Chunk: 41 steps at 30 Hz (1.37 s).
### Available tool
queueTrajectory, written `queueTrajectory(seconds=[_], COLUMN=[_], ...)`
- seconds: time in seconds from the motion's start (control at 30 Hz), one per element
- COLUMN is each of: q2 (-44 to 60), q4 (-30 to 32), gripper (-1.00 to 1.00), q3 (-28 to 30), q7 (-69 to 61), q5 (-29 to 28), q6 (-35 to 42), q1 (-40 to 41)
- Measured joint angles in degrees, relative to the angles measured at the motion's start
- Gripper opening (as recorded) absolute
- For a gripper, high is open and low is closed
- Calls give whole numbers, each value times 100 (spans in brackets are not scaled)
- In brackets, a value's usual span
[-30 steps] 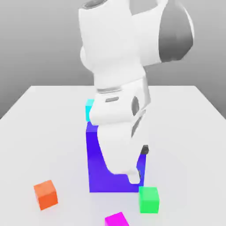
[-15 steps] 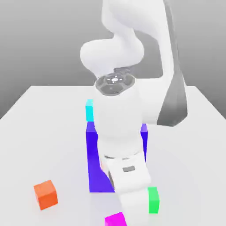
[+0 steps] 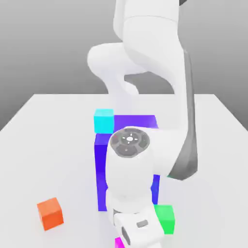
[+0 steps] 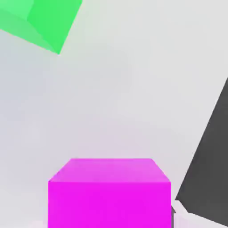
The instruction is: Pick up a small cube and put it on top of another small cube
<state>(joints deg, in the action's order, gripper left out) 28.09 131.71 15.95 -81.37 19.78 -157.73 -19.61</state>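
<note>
White table (image 3: 38,169), broad and pale, extending on all sides of the blue block. White robot arm (image 3: 167,63) with grey trim, reaching forward over the blue block, with the hand (image 3: 140,227) lowered in front of it and part of its front face hidden. Blue block (image 3: 101,174), large, upright on the table, top face partly visible behind the arm. Gripper (image 4: 109,216), in front of the blue block, open at the magenta cube, with one dark finger (image 4: 207,173) visible close beside it. Small cubes, four, much alike in size. Cyan cube (image 3: 104,121): on top of the blue block, at the edge towards the exterior view's left. Orange cube (image 3: 50,213): on the table, in front of the blue block and off towards the exterior view's left, slightly turned. Green cube (image 3: 165,219): on the table, just in front of the blue block's corner on the exterior view's right, partly covered by the hand. Magenta cube (image 4: 109,205): in front of the blue block, between the orange and green cubes from side to side, mostly hidden by the hand in the exterior view.
</note>
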Motion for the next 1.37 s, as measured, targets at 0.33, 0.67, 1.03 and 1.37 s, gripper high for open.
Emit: queueTrajectory(seconds=[0.33, 0.67, 1.03, 1.37], q2=[-1254, -2049, -2370, -1514], q4=[587, 1212, 1699, 1656], gripper=[-100, -100, -100, 100], q3=[335, 46, -157, -420], q7=[-423, -2025, -3801, -4250], q5=[-1151, -1838, -1785, -1192], q6=[554, 621, 437, -317], q1=[-482, -622, -853, -687])
